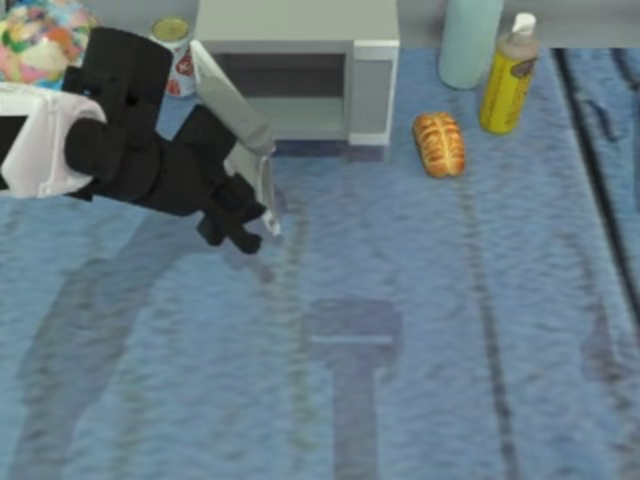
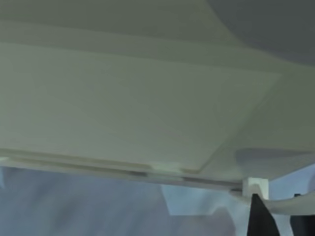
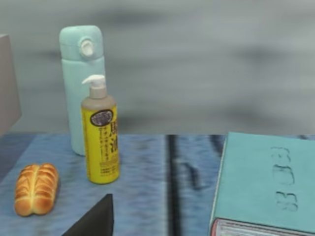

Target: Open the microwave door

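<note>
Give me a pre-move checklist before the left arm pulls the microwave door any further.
1. Microwave door swung out from the microwave, cavity showing: ok.
2. Left gripper at the door's free edge: ok.
3. Grip on the door edge secure: cannot tell.
4. Swing path toward the table's left: not ok, can stands close behind the door.
5. Bread and yellow bottle clear of the door: ok.
6. Right gripper out of the way: ok, off to the right.

Bread loaf (image 1: 439, 144) right of microwave (image 1: 300, 60) — pump bottle (image 1: 508, 78) beyond
</note>
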Available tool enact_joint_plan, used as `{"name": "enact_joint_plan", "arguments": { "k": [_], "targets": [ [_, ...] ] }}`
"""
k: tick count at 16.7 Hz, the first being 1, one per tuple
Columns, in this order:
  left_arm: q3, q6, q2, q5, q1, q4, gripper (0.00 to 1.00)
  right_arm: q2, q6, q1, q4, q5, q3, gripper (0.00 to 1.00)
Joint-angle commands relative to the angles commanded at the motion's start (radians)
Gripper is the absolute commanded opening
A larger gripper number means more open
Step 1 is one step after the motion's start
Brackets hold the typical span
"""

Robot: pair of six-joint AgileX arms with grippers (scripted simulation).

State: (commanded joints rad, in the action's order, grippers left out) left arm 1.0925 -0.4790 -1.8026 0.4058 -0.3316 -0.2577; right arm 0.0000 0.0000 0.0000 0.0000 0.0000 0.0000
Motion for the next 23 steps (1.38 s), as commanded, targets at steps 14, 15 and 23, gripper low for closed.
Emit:
{"name": "enact_joint_plan", "arguments": {
  "k": [14,15,23],
  "targets": [
    [0.007,-0.096,-0.001,0.058,0.038,-0.047,0.0,0.0,0.0,0.0,0.0,0.0,0.0,1.0],
    [0.007,-0.096,-0.001,0.058,0.038,-0.047,0.0,0.0,0.0,0.0,0.0,0.0,0.0,1.0],
    [0.007,-0.096,-0.001,0.058,0.038,-0.047,0.0,0.0,0.0,0.0,0.0,0.0,0.0,1.0]
  ]
}}
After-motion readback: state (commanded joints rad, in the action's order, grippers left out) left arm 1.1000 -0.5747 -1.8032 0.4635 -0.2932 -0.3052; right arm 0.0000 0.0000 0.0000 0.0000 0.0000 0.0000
